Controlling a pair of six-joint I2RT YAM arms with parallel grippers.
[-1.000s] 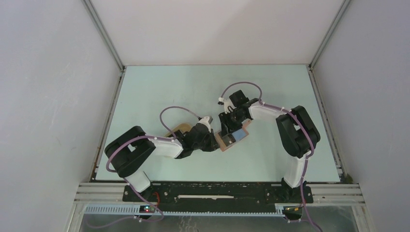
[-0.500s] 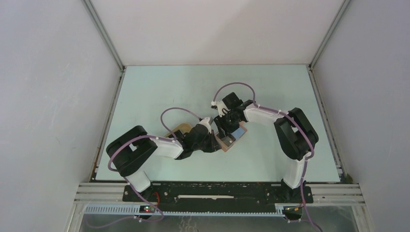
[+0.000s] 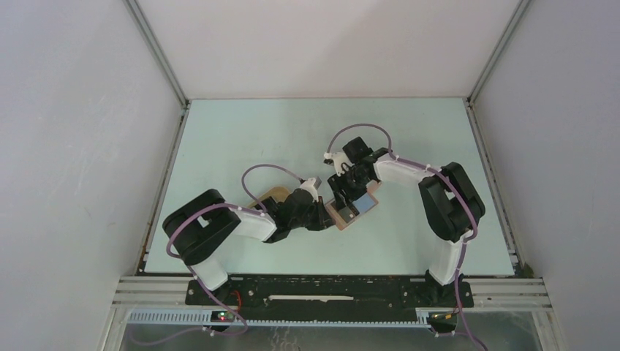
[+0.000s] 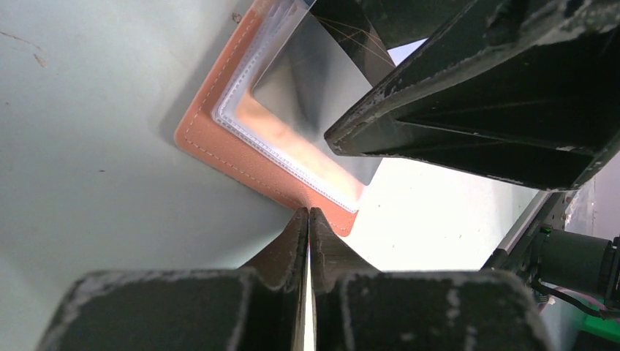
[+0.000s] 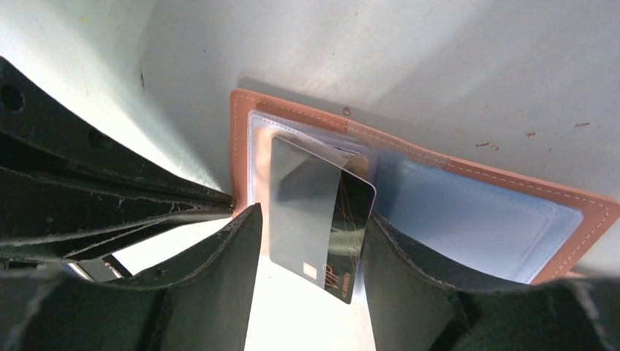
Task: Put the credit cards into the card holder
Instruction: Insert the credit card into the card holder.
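Note:
The card holder (image 3: 363, 205) lies open on the table mid-centre: reddish-brown leather (image 4: 219, 150) outside, grey-blue slots (image 5: 482, 219) inside. A black credit card (image 5: 322, 219) stands with its far end in a left-hand slot. It also shows in the left wrist view (image 4: 314, 88). My right gripper (image 5: 313, 216) is half open across the card's width, over the holder (image 3: 345, 191). My left gripper (image 4: 308, 216) is shut and empty, its tips against the holder's near-left edge (image 3: 327, 213). The other credit cards are hidden.
A pale tan oval tray (image 3: 267, 196) lies left of the holder, mostly under my left arm. White walls and metal rails enclose the table on three sides. The holder lies flat on the table.
My right gripper swung slightly left with the card, then back right. The card holder shifted slightly with it. My left arm has barely moved.

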